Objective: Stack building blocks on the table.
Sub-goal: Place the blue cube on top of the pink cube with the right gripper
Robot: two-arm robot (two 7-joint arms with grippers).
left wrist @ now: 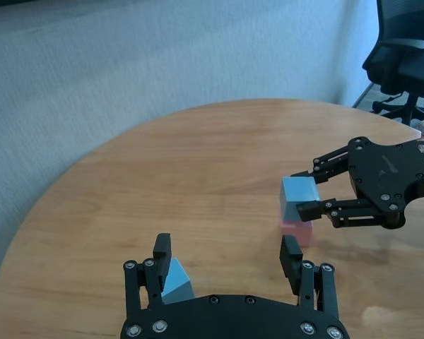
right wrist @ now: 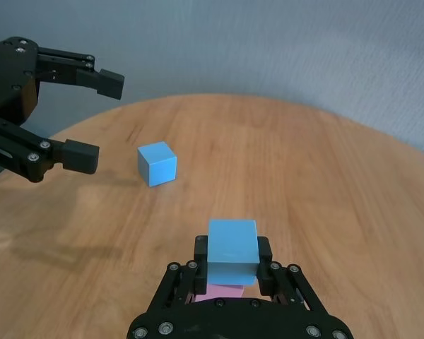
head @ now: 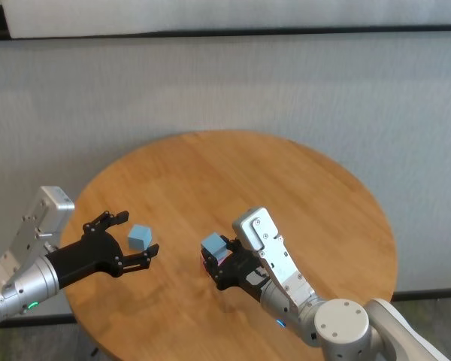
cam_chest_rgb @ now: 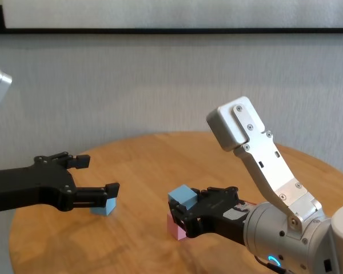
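On the round wooden table (head: 286,188), my right gripper (head: 218,263) is shut on a light blue block (head: 213,244). The block rests on top of the pale pink block (head: 210,262). The right wrist view shows the blue block (right wrist: 232,240) between the fingers with the pink block (right wrist: 226,291) under it. My left gripper (head: 135,234) is open, with the second light blue block (head: 140,237) below its spread fingers. In the left wrist view this block (left wrist: 175,282) appears close to one finger (left wrist: 162,251). It stands on the table, apart from the stack.
A pale wall runs behind the table. A black office chair (left wrist: 410,63) stands beyond the table's far side in the left wrist view. The table's far half (head: 270,165) is bare wood.
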